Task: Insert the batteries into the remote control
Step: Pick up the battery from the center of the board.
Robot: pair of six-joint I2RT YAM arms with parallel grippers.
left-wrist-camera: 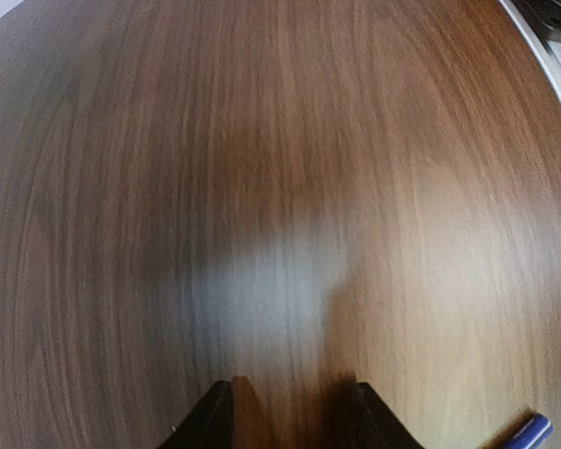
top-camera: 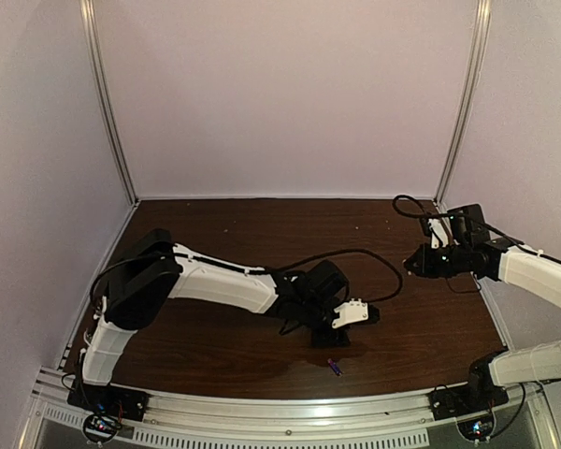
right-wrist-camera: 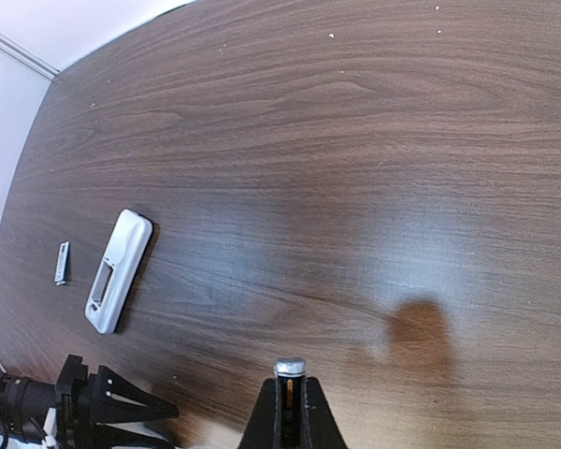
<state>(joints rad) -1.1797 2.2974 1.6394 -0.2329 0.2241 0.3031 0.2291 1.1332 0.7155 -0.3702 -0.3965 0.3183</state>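
The white remote control (right-wrist-camera: 120, 269) lies flat on the dark wood table (top-camera: 224, 234) with its recessed bay facing up. In the top view it (top-camera: 352, 313) is hidden by my left arm. My left gripper (left-wrist-camera: 293, 426) is open and empty, low over bare wood; in the top view it (top-camera: 339, 335) is at the table's middle front. One bluish-purple battery (top-camera: 334, 367) lies loose on the table near the front edge, and shows at the left wrist view's lower right (left-wrist-camera: 528, 432). My right gripper (right-wrist-camera: 290, 412) is shut on the other battery (right-wrist-camera: 290, 369), silvery end forward, held above the table at the right (top-camera: 413, 264).
A small pale flat piece (right-wrist-camera: 63, 263) lies just beyond the remote. A black cable (top-camera: 374, 262) loops across the table between the arms. Pale walls close in the back and sides. A metal rail (top-camera: 290, 412) runs along the front edge.
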